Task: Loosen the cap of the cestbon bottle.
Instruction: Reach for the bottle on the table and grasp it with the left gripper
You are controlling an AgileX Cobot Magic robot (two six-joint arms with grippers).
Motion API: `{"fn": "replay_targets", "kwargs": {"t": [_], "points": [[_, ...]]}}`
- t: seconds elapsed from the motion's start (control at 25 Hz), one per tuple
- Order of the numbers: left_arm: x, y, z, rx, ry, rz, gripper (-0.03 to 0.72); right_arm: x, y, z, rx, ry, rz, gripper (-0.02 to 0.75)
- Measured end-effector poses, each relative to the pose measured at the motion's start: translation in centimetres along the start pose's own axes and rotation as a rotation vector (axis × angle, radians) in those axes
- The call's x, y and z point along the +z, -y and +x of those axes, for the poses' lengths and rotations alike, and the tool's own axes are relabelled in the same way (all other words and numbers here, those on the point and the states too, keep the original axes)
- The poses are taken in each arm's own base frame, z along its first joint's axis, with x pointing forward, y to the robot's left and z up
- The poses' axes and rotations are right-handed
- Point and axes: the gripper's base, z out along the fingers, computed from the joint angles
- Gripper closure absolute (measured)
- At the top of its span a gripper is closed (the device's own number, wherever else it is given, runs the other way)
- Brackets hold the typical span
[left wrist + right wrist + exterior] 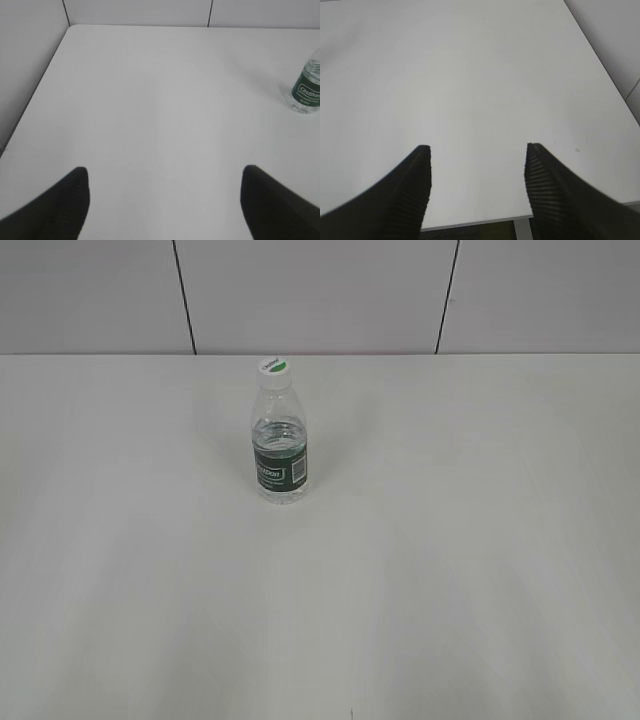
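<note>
The cestbon bottle (279, 445) stands upright on the white table, a little left of centre and towards the back. Its white cap (273, 369) with the green half-circle mark sits on top. The bottle's lower part with the green label also shows at the right edge of the left wrist view (306, 89); the cap is cut off there. My left gripper (165, 172) is open and empty, well to the left of the bottle. My right gripper (477, 147) is open and empty over the table's near edge; the bottle is out of its view. Neither gripper shows in the exterior view.
The white table (450, 570) runs back to a grey panelled wall (320, 295). Its left edge and back corner show in the left wrist view (67, 30). Its near edge and right edge show in the right wrist view (470, 224).
</note>
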Motion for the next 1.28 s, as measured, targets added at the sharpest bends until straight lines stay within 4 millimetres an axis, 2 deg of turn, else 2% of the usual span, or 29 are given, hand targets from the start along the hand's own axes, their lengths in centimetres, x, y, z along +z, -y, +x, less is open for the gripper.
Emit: {"fn": "replay_targets", "kwargs": {"t": [0.44, 0.6, 0.76, 0.92, 1.04, 1.28], "points": [[0.0, 0.0, 0.0, 0.004, -0.001, 0.018, 0.124, 0.0, 0.0, 0.0, 0.0, 0.0, 0.0, 0.283], [0.5, 0.3, -0.4, 0.062, -0.028, 0.038, 0.124, 0.0, 0.0, 0.0, 0.0, 0.0, 0.0, 0.283], [1.4, 0.6, -1.8, 0.089, -0.052, 0.065, 0.124, 0.0, 0.0, 0.0, 0.0, 0.0, 0.0, 0.283], [2.5, 1.1, -4.3, 0.077, 0.014, 0.092, 0.124, 0.0, 0.0, 0.0, 0.0, 0.0, 0.0, 0.283], [4.0, 1.7, -6.4, 0.103, 0.061, 0.134, 0.124, 0.0, 0.0, 0.0, 0.0, 0.0, 0.0, 0.283], [9.4, 2.2, -9.6, 0.154, 0.138, 0.129, 0.124, 0.0, 0.0, 0.0, 0.0, 0.0, 0.0, 0.283]]}}
